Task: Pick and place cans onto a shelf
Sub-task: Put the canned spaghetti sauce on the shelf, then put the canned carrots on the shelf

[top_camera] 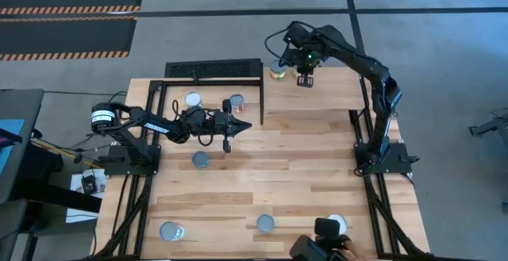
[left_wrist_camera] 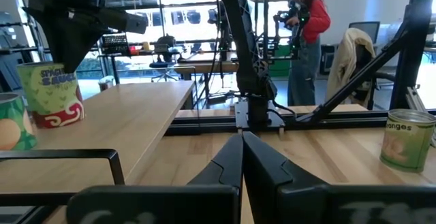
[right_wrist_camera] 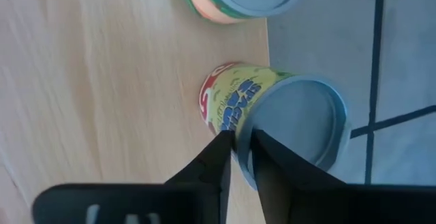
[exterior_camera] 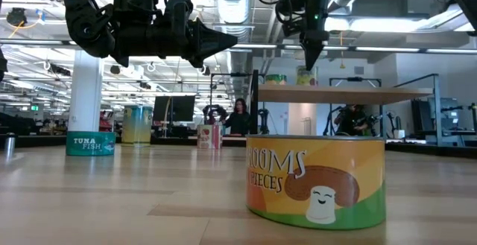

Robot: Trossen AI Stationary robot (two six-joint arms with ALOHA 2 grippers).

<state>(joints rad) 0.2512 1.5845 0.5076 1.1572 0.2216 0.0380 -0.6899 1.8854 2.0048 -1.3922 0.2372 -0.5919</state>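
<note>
The shelf (top_camera: pixel 325 94) is a raised light-wood ledge at the table's far right. Two cans stand upright on its far left corner: a green-labelled one (top_camera: pixel 278 71) and a yellow-and-red one (right_wrist_camera: pixel 235 101). My right gripper (right_wrist_camera: pixel 240 146) is slightly open and points down right over the yellow-and-red can's rim; the low view (exterior_camera: pixel 311 57) shows it too. My left gripper (top_camera: pixel 230 128) is shut and empty, held level above the table left of the shelf. Several more cans stand on the tabletop, such as one with a mushroom label (exterior_camera: pixel 317 178) and a teal tuna can (exterior_camera: pixel 91 142). My right gripper's slightly parted fingertips (right_wrist_camera: pixel 221 149) stand at the silvery top's rim (right_wrist_camera: pixel 248 125) of the yellow-and-red can, coming from above and pointing down. I cannot tell whether they touch it. The can stands upright on the shelf.
A black perforated rack (top_camera: pixel 214 71) stands at the table's far edge, left of the shelf. Loose cans stand near it (top_camera: pixel 193 100) (top_camera: pixel 236 102), mid-table (top_camera: pixel 202 159) and along the near edge (top_camera: pixel 171 231) (top_camera: pixel 265 223) (top_camera: pixel 337 223). People stand in the room beyond.
</note>
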